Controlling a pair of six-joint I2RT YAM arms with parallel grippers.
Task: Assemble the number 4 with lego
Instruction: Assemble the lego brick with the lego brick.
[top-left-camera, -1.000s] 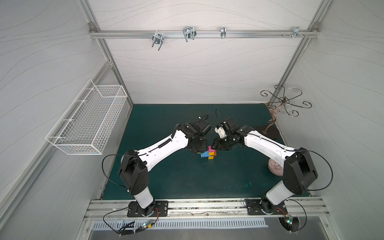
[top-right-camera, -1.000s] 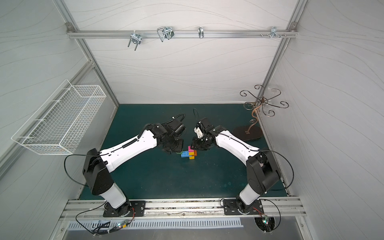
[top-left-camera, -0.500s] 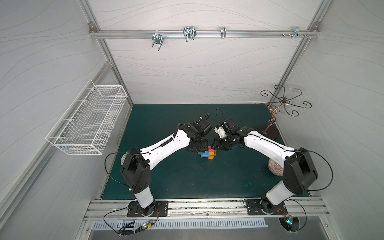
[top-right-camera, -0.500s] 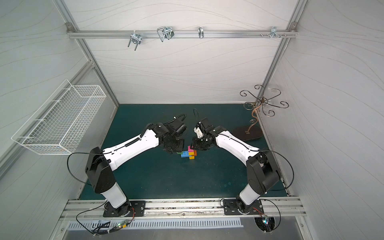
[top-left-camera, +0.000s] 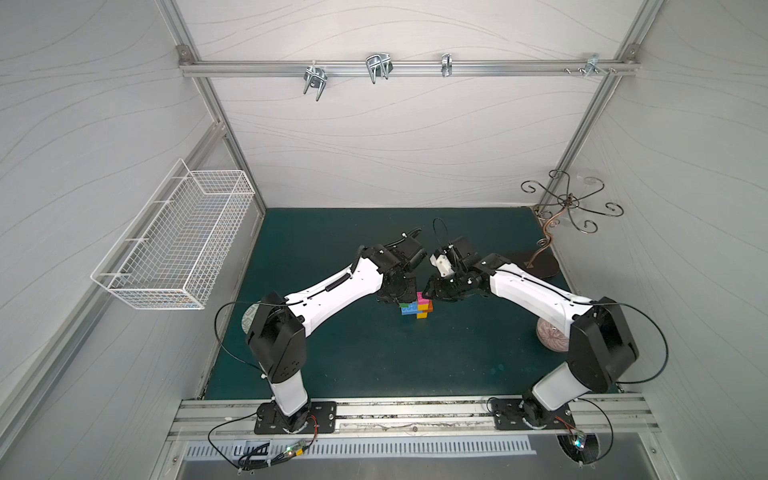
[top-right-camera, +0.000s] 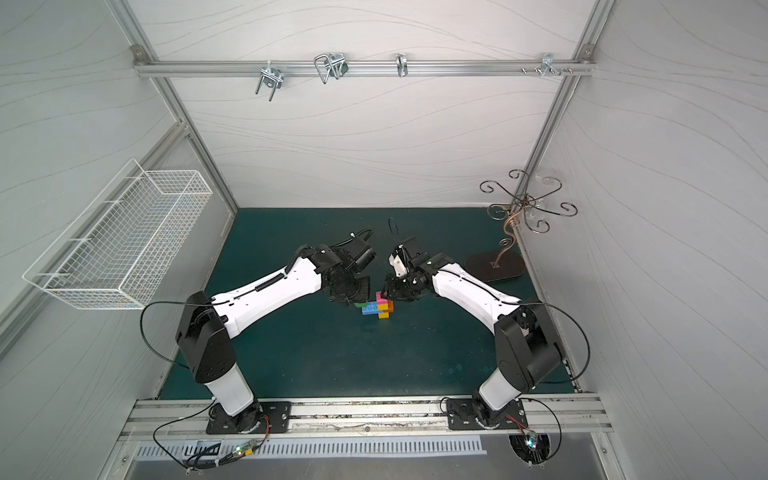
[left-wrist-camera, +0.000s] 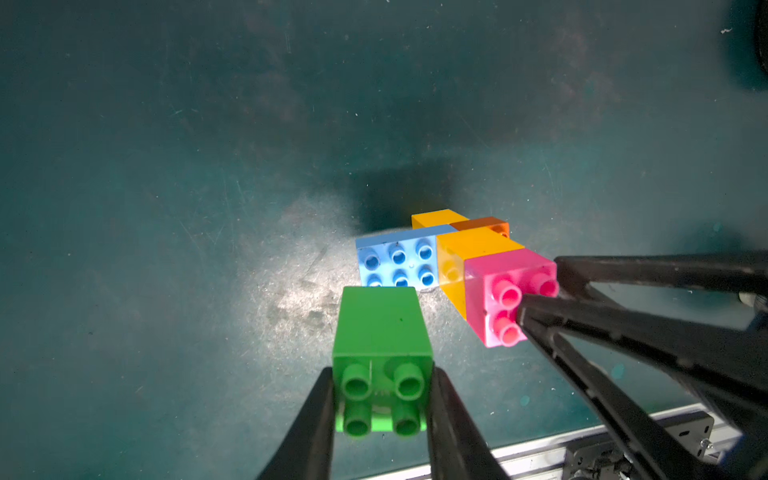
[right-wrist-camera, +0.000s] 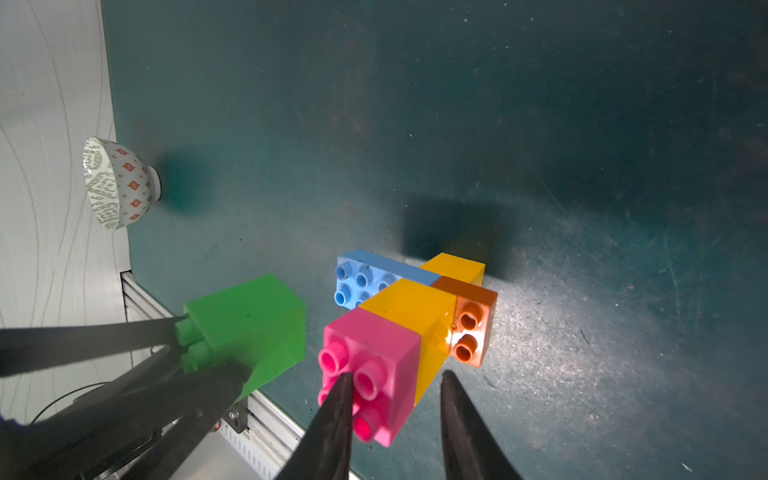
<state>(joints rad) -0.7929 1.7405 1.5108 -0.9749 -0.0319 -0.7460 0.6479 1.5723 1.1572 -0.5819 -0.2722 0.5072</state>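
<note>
Left gripper (left-wrist-camera: 382, 374) is clamping the green brick (left-wrist-camera: 380, 328) by its sides, studs facing the wrist camera. The brick is held up above the blue bar's free end, and the right wrist view is showing a narrow gap between the two.

Brick figure (top-left-camera: 417, 306) is standing upright mid-mat, between the two grippers in both top views. The blue bar is touching a yellow brick (left-wrist-camera: 478, 245), and the pink brick (left-wrist-camera: 509, 270) is sitting on top of that one. The orange brick (left-wrist-camera: 482, 224) is level with the blue bar, under the upper yellow brick, and a second yellow brick (left-wrist-camera: 436, 218) is at the bottom.

Right gripper (right-wrist-camera: 395, 376) is standing with fingers apart about the pink brick, one tip lying across its studs. Cannot tell if it is pressing.

Patterned bowl (right-wrist-camera: 118, 183) is sitting at the mat's edge by the wall.
</note>
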